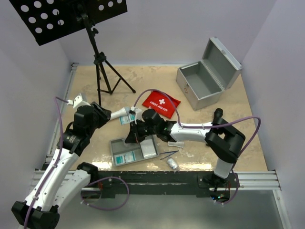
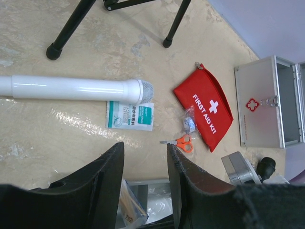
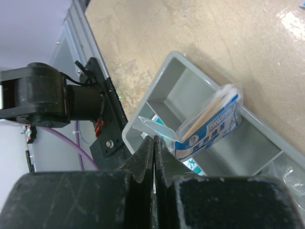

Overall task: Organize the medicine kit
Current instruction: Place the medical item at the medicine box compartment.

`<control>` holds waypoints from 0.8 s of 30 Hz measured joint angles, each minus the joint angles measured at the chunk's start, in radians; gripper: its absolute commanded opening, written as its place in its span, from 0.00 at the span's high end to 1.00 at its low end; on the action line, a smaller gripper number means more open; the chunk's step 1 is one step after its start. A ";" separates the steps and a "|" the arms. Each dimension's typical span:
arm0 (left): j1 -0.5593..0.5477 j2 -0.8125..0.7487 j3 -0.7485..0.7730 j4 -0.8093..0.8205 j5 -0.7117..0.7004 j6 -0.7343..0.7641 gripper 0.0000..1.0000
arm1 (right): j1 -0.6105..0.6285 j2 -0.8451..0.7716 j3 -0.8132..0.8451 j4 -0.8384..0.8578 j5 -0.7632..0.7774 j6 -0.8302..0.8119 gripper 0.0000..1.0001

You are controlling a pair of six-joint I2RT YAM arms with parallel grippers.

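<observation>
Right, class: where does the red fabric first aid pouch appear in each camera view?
Top external: the red fabric pouch lies centre, left of the open silver metal case.
Left wrist: right of centre.
Right wrist: not in it.
Shared landmark: the grey divided plastic tray, in all three.

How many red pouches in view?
1: the pouch lies flat mid-table, between the tripod and the open case. Others may be hidden.
</observation>
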 measured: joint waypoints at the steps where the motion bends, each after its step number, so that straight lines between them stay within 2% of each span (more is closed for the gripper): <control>1: 0.000 0.000 -0.003 0.000 0.001 -0.001 0.54 | 0.004 0.001 0.004 -0.014 0.007 -0.001 1.00; 15: 0.000 -0.001 -0.006 0.001 0.002 -0.002 0.54 | 0.069 0.002 0.142 -0.041 -0.054 0.017 1.00; 24: 0.000 -0.003 -0.014 0.005 0.005 -0.002 0.54 | 0.063 -0.002 0.124 -0.018 -0.073 0.039 1.00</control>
